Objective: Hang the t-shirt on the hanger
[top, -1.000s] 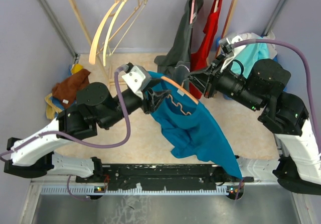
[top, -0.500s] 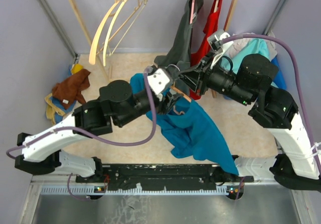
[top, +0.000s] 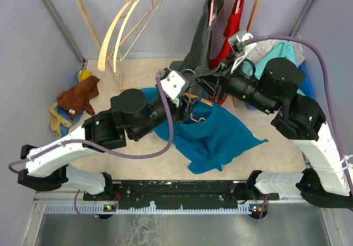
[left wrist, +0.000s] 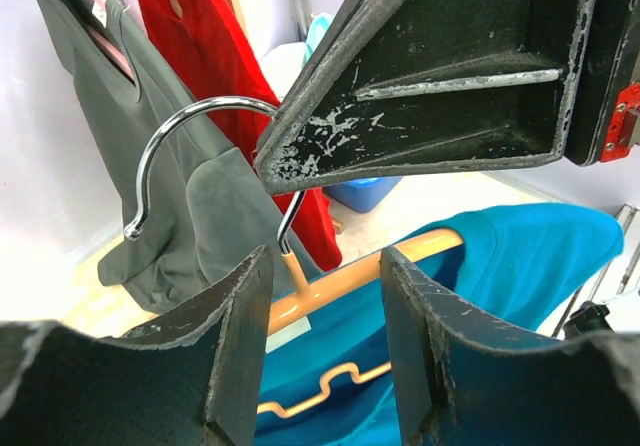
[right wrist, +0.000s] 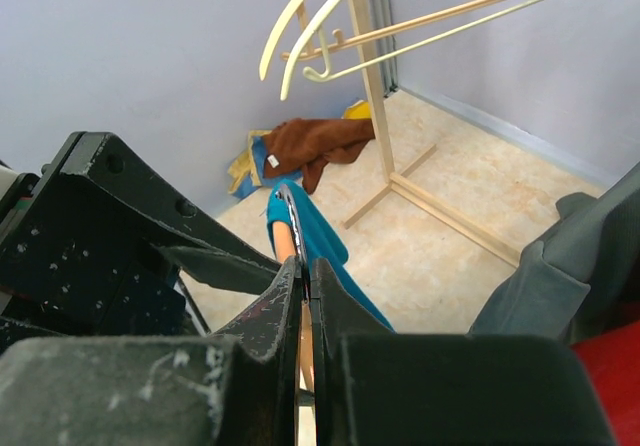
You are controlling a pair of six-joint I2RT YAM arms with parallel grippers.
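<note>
Teal-blue short-sleeved t-shirt (top: 220, 141) hangs mid-air between the arms. Its tail has swung up off the near rail (top: 182, 188), so it looks partly threaded. The thin orange wavy-bar hanger (left wrist: 400, 261) runs roughly left-right with its silver hook (left wrist: 180, 136) pointing up. Right gripper (right wrist: 303, 276) pinches it; left gripper (left wrist: 322, 276) stands open by the neck.

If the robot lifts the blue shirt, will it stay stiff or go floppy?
Probably floppy: the shirt sags in loose folds and wrinkles under the hanger. It is likely light too, since it looks like thin cloth. It might slip off easily, because the hanger's bar looks thin and smooth.
</note>
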